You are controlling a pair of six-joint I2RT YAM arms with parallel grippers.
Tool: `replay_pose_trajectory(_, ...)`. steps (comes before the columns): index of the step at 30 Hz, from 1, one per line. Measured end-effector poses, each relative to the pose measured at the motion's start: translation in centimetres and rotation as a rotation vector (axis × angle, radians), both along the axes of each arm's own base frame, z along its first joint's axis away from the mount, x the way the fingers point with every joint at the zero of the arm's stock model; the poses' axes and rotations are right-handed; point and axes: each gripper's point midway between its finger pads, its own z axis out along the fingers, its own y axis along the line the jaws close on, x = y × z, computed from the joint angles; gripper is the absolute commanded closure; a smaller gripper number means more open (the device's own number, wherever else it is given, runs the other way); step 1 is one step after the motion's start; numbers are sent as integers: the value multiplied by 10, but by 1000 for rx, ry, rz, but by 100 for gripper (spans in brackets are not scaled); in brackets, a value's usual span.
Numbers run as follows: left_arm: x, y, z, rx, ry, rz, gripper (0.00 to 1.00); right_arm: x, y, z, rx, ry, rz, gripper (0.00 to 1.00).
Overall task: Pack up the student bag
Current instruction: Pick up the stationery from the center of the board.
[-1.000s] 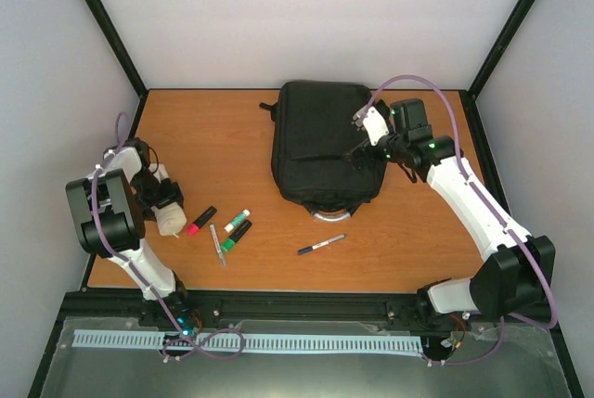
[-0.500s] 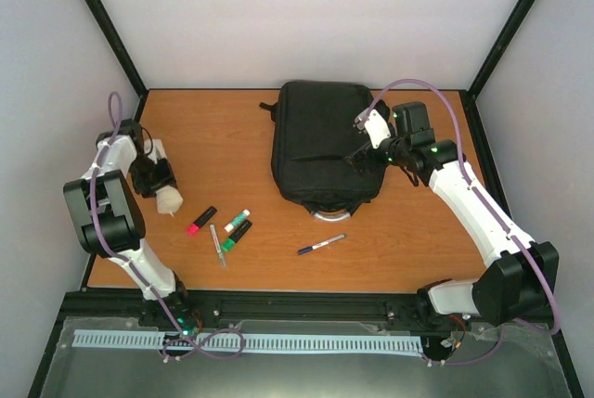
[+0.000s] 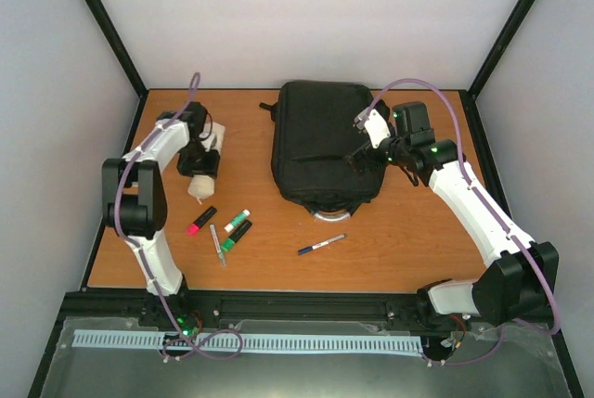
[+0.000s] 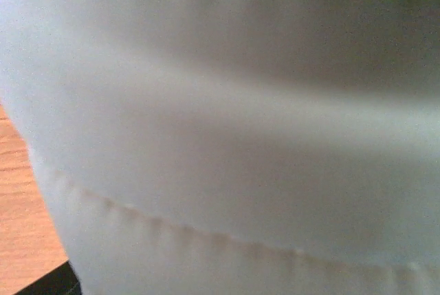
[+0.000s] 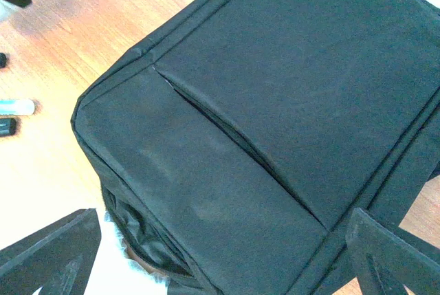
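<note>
Black fabric first: the student bag [image 3: 320,143], flat at the far middle of the worktop [image 3: 418,250], long axis running far edge to near edge, grey loop [image 3: 329,216] at the near end. Just over its right flank, the right gripper [image 3: 360,151], jaws spread wide, gripping nothing, plainly the nearer of the two. Off toward the left edge, well apart from the bag, the left gripper [image 3: 197,166], clamped on a white object [image 3: 198,188]. Bag to the right of that grip, so probably a carry rightward across the worktop. Loose toward the near edge: pink marker [image 3: 200,221], green marker [image 3: 236,234], pen [image 3: 321,244]. Cannot tell which opening would take the load.
</note>
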Motion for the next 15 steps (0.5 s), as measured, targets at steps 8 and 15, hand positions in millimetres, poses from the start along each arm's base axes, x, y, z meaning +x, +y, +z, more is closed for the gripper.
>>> replay_pose_trajectory(8, 3, -12, -42, 29, 132, -65, 19, -2, -1, -8, -7, 18, 0, 0)
replay_pose_trajectory(15, 5, -19, -42, -10, 159, -84, 9, -4, -3, -12, -16, 24, -5, 0)
